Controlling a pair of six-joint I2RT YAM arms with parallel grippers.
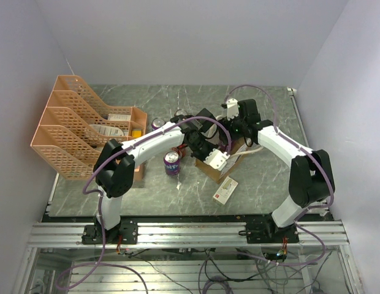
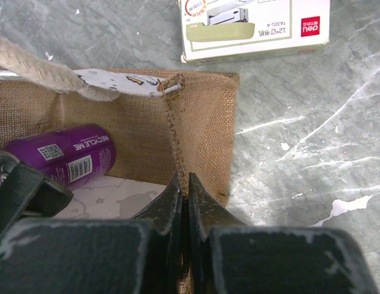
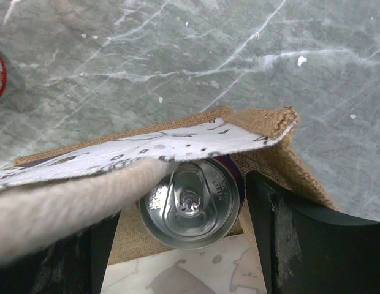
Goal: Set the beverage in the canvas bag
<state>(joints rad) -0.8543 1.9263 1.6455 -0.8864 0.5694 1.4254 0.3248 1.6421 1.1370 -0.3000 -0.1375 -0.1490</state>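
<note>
The tan canvas bag [image 1: 206, 166] sits mid-table under both grippers. My left gripper [image 2: 184, 177] is shut on the bag's stitched rim seam [image 2: 175, 122] and holds that side up; in the top view it is at the bag's near-left side [image 1: 205, 150]. A purple beverage can [image 2: 61, 156] lies inside the bag [image 2: 202, 128]. In the right wrist view its silver top [image 3: 191, 202] is between the fingers of my right gripper [image 3: 191, 211], which is open with a small gap on each side. The bag's white panel [image 3: 147, 147] and cream handle [image 3: 55, 202] droop over the can.
A second purple can [image 1: 171, 163] stands left of the bag, and another can [image 1: 158, 124] is behind it. A white stapler box [image 1: 225, 190] lies in front of the bag, also in the left wrist view [image 2: 254, 24]. The orange mesh rack [image 1: 73, 125] stands far left.
</note>
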